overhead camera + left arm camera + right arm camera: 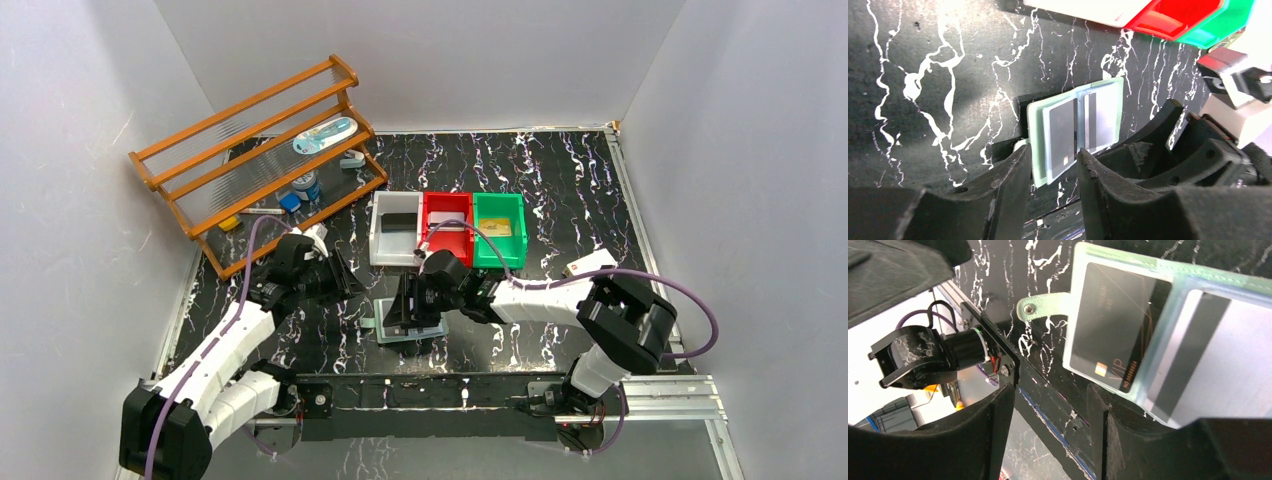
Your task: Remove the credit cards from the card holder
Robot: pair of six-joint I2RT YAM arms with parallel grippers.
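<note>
On veined black table (923, 60), glossy card holder (1078, 115)

Robotics laboratory test cell: white panels (60, 150) enclosed a black marbled tabletop (560, 180); the left arm (215, 355) and right arm (560, 295) were bolted along a metal rail (660, 397).

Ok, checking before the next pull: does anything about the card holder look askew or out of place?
No. The dark card sits straight in the open card holder: its chip end lies inside the pocket, in line with its edge, and the pale striped card beside it looks properly seated.
</note>
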